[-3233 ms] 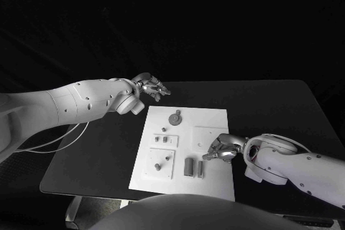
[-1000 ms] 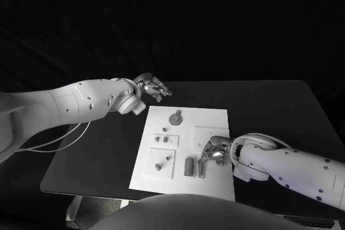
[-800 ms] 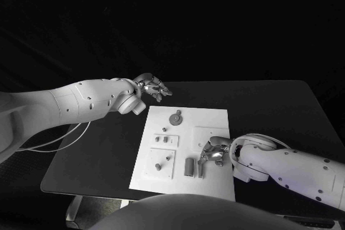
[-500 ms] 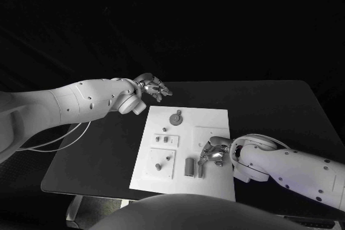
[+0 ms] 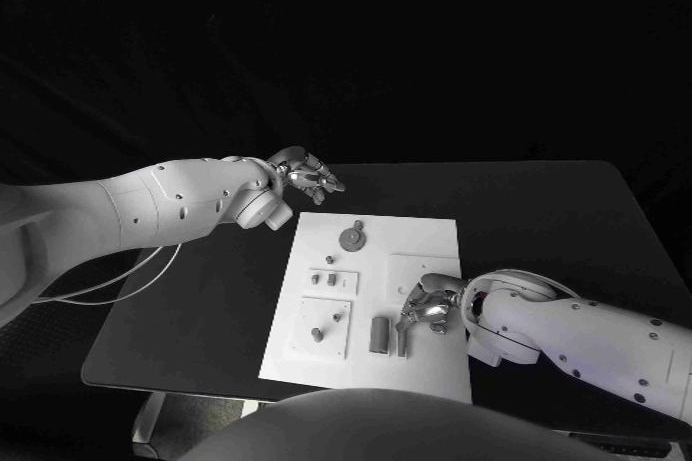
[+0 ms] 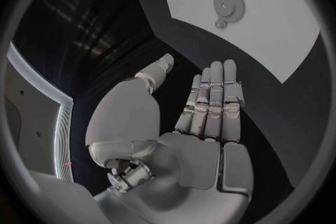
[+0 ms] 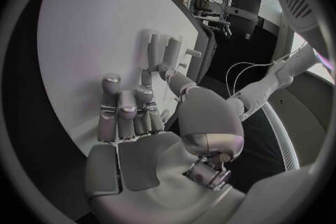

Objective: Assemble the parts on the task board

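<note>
While left hand (image 5: 302, 175) hovers spread, empty; right hand (image 5: 431, 306) curls over bars (image 5: 389, 335), grip unclear—pinch one squarely.

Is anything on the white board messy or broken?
Nothing looks broken or spilled. Two long parts lie flat on the task board instead of standing in it, next to the right robot hand. The gear sits flat near the far end.
</note>
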{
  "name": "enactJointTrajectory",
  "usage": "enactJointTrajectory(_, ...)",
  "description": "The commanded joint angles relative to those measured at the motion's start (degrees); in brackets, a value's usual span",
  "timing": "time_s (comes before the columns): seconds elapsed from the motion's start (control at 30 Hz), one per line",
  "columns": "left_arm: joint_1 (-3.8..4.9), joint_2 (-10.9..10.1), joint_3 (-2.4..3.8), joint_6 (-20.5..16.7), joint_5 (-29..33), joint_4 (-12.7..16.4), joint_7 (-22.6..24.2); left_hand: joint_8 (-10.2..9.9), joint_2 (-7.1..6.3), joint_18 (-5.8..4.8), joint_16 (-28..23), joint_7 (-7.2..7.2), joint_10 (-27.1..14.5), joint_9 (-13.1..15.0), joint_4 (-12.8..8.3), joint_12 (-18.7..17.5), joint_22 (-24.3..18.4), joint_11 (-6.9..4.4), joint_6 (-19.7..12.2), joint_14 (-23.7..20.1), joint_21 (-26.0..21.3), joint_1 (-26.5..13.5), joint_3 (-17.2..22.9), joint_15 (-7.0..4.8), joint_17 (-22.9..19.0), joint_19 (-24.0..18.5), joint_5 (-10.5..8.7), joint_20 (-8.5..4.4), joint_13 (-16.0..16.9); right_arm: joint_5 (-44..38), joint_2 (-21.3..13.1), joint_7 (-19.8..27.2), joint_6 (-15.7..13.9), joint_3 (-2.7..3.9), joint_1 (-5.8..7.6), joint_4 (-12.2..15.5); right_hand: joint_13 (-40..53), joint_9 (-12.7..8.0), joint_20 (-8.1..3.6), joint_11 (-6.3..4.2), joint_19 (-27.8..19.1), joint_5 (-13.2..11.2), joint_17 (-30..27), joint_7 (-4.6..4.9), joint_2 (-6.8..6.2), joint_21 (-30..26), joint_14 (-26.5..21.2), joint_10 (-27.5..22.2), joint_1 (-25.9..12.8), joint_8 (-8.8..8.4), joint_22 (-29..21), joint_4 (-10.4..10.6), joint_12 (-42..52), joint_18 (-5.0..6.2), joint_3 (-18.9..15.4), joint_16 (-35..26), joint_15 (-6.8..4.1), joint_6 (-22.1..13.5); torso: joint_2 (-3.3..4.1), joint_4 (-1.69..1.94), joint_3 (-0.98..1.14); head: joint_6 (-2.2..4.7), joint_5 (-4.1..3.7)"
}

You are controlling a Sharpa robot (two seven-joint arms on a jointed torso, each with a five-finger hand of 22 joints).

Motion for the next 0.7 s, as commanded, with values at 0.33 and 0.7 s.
enactJointTrajectory(0.33,0.03,0.0,0.02,0.7,-0.2,0.2,0.1,0.3,0.54,0.88,-0.3,0.26,-0.3,-0.1,0.2,0.1,0.1,-0.01,-0.6,0.4,-0.4,0.0,-0.2,0.16,0.1,0.4,-0.04,0.09,-0.1,-4.4,-0.3,2.4,-3.5,-0.05,-0.11,0.0,0.4,-1.3,0.31,1.43,-0.3,-0.2,0.0,1.82,-3.93,-0.9,-1.5,-1.9,-0.5,-2.7,0.1,1.7,-0.7,0.99,0.6,-0.2,0.51,-3.9,0.01,0.02,-0.02,0.01,-0.04)
enactJointTrajectory(0.7,0.04,-0.1,0.02,0.7,-0.2,0.1,0.0,0.3,0.56,0.88,-0.3,0.26,-0.3,-0.1,0.2,0.1,0.1,-0.01,-0.6,0.4,-0.4,0.0,-0.2,0.16,0.1,0.4,-0.04,0.09,-0.1,-2.9,-1.3,6.6,-6.7,-0.05,-0.17,0.4,0.5,-1.4,0.46,1.78,-0.5,-0.3,0.1,2.15,-4.46,-1.0,-1.7,-2.2,-0.5,-3.01,0.1,1.8,-0.6,0.99,0.4,-0.2,0.89,-4.5,0.0,0.02,0.03,0.01,0.04)
